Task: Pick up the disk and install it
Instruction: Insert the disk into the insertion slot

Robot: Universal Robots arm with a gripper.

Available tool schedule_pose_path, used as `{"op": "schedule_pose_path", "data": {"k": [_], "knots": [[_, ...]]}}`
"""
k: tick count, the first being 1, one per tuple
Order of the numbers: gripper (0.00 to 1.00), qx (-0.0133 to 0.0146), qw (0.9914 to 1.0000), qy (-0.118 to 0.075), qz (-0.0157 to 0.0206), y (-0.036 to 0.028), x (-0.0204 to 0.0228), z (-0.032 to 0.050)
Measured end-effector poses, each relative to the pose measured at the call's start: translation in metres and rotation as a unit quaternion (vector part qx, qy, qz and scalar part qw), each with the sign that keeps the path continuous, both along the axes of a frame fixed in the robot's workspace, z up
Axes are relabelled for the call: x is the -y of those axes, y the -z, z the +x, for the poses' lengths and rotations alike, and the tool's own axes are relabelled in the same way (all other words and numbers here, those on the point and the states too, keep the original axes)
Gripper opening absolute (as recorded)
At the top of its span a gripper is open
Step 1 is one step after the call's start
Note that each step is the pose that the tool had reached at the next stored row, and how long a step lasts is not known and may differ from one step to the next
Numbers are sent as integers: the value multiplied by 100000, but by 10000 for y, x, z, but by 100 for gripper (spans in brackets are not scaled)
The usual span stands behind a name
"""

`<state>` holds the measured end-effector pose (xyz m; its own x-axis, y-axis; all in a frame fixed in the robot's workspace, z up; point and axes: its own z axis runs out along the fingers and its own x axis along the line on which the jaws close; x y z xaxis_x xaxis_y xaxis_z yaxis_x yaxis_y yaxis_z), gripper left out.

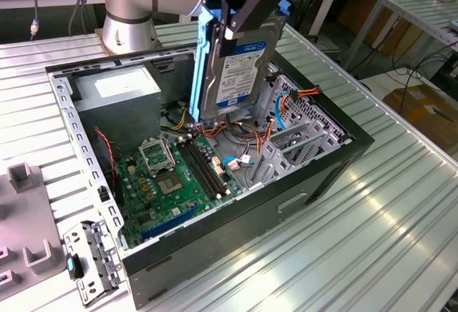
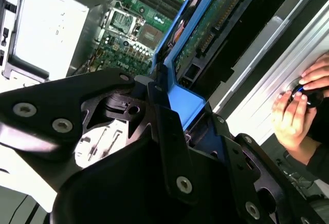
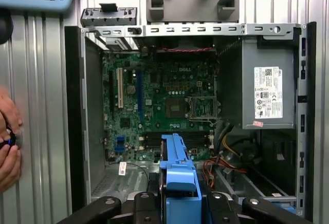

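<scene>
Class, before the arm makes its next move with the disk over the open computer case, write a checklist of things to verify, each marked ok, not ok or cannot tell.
1. Grip: the gripper is shut on the disk, which it holds upright: ok.
2. Access: the computer case is open on top: ok.
3. Space under the disk: orange cables lie there: not ok.
4. People: a person's hand rests on the table beside the case: not ok.
5. Gap between the disk's lower edge and the parts below: cannot tell.
</scene>
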<state>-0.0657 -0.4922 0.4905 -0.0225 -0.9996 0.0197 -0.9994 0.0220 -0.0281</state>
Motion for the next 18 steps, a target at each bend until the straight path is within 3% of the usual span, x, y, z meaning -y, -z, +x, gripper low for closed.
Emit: {"op": "schedule_pose_path", "data": {"k": [3,9,12,14,18], "knots": [[37,-4,100000,1,-26,3,27,27],[37,-1,100000,78,-25,11,189,30],[37,-7,100000,128,-30,14,250,38],[37,-13,100000,144,-43,24,277,121],[37,-19,100000,162,-42,35,285,268]]}}
